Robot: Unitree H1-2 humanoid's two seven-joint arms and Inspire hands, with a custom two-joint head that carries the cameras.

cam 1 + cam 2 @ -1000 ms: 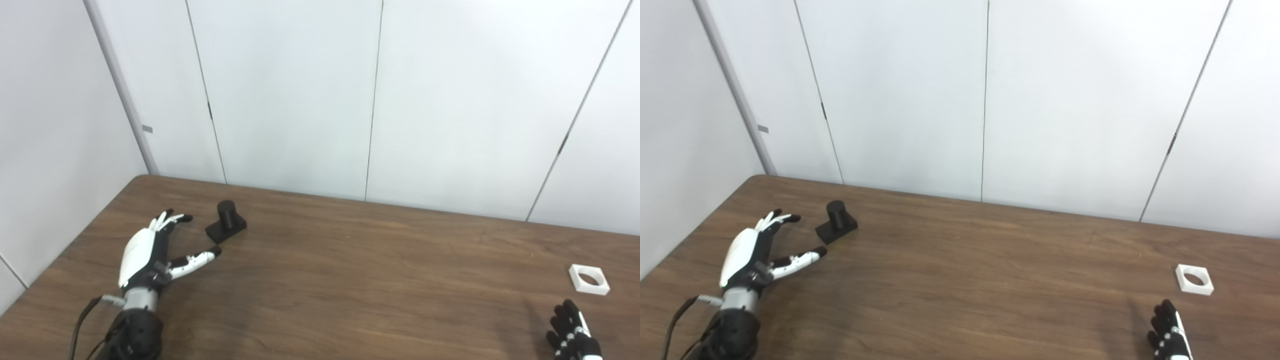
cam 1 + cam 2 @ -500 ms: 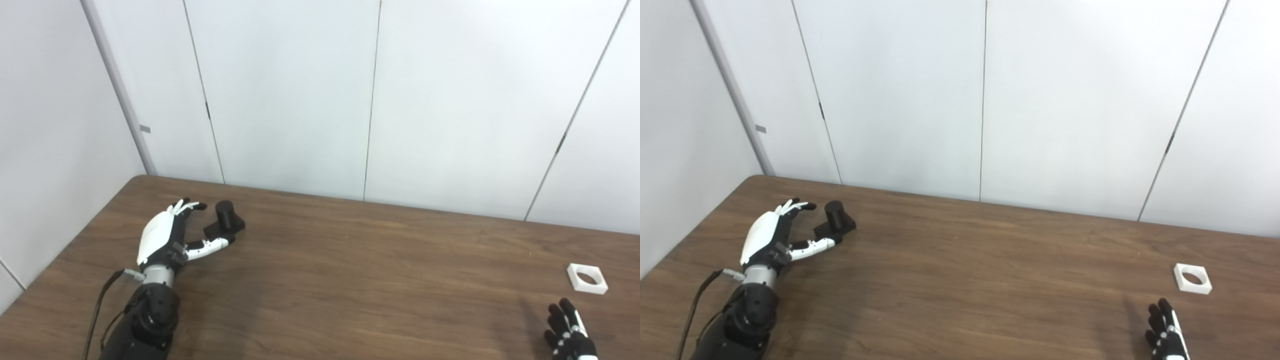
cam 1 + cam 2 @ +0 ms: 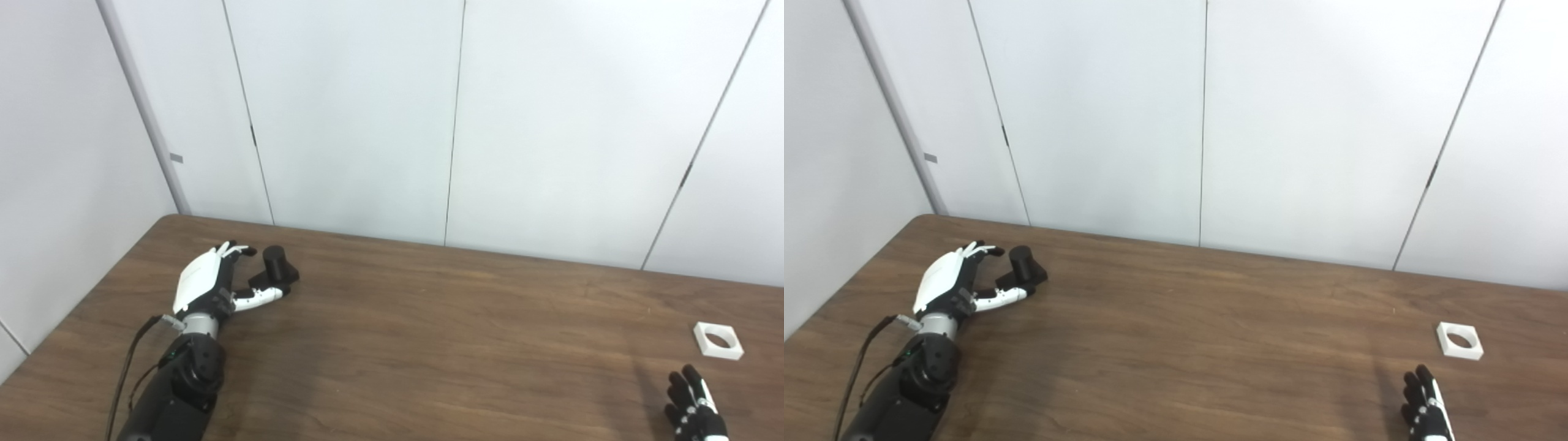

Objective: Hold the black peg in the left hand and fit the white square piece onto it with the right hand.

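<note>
While left hand (image 3: 205,283) cups open around black peg (image 3: 275,270), white square piece (image 3: 718,340) lies near open right hand (image 3: 695,409).

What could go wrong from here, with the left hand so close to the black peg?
1. The left hand is open around the black peg; its thumb sits at the base edge, so closing may push the peg away.
2. The white square piece lies near the table edge; the right hand might knock it off.
</note>
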